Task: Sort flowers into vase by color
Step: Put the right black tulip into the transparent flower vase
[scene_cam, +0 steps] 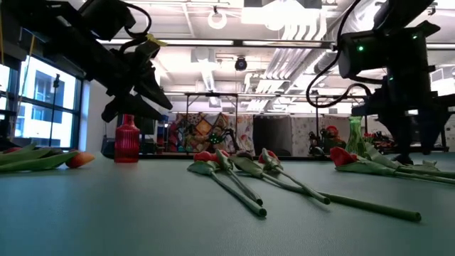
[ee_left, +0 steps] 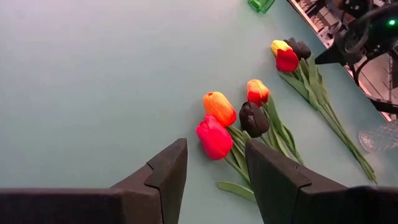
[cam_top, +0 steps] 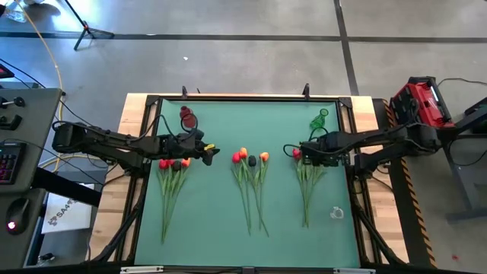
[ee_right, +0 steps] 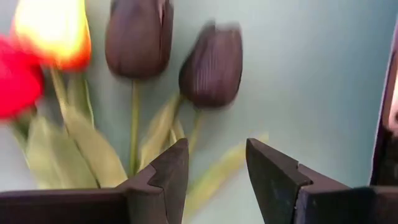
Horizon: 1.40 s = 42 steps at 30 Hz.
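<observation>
Tulips lie in three bunches on my table (cam_top: pixel 221 228): left bunch (cam_top: pixel 172 183) to the left of my left jaws (cam_top: pixel 213 154), right bunch (cam_top: pixel 308 179) under my right jaws (cam_top: pixel 290 149); both stand apart, empty. Risk: overlapping stems, so one pinch may drag neighbours.

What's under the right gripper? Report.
Right gripper, open, hangs over the right bunch: two dark tulip heads, one red head, one yellow-orange head. Stems behind the fingers are hidden.
</observation>
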Motion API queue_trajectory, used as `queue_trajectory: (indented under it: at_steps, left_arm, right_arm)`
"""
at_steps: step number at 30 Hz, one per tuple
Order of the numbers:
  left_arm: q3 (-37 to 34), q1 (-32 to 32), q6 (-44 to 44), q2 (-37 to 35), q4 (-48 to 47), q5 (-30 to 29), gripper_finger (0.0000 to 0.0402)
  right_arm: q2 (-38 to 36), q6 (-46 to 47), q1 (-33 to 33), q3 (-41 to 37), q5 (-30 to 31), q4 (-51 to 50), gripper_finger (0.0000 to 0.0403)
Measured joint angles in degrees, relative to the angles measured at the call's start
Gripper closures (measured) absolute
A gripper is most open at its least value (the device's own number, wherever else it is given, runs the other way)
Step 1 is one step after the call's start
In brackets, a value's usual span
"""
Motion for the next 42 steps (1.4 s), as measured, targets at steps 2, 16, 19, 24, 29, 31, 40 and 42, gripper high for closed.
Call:
queue_trajectory:
  at_steps: [2, 16, 19, 24, 29, 31, 40, 42]
  left_arm:
    - [0.0, 0.0, 0.0, 0.0, 0.0, -0.1, 0.0250]
    - [0.0, -0.1, -0.5, 0.0, -0.3, 0.1, 0.0250]
    - [0.0, -0.1, -0.5, 0.0, -0.3, 0.1, 0.0250]
    - [0.0, -0.1, -0.1, 0.0, -0.3, -0.4, 0.0250]
    - [0.0, -0.1, -0.1, 0.0, -0.3, -0.5, 0.0250]
    - [0.0, -0.1, -0.1, 0.0, -0.4, -0.5, 0.0250]
    - [0.0, -0.1, 0.0, 0.0, -0.5, -0.5, 0.0250]
    - [0.0, -0.1, 0.0, 0.0, -0.5, -0.5, 0.0250]
  right_arm:
    - [0.1, -0.9, -1.0, 0.0, 0.2, 1.7, 0.0254]
    - [9.3, -5.0, -2.6, 0.0, -2.0, 5.1, 0.0283]
    - [9.3, -5.3, -2.6, 0.0, -2.1, 5.6, 0.0319]
    - [9.3, -6.4, -2.6, 0.0, -1.8, 5.5, 0.0383]
    - [9.3, -7.6, -2.6, 0.0, -2.3, 5.3, 0.0392]
    - [9.3, -8.0, -2.4, 0.1, -3.5, 5.3, 0.0388]
    - [3.3, -6.7, 0.7, 3.6, -2.1, 4.5, 0.0388]
    - [1.2, -6.3, 1.5, 4.8, -0.8, 3.3, 0.0387]
